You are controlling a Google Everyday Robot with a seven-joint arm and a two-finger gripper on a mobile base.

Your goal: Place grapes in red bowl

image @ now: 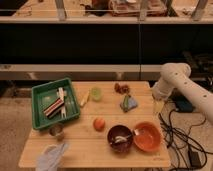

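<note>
We see the gripper (159, 99) at the end of the white arm (176, 79), hanging just off the right edge of the wooden table (95, 152). We cannot tell its state, and it seems to hold nothing. The grapes (121, 88) lie near the table's far edge, left of the gripper. The red bowl (147, 136) sits at the near right corner, beside a maroon bowl (120, 139), well apart from the grapes.
</note>
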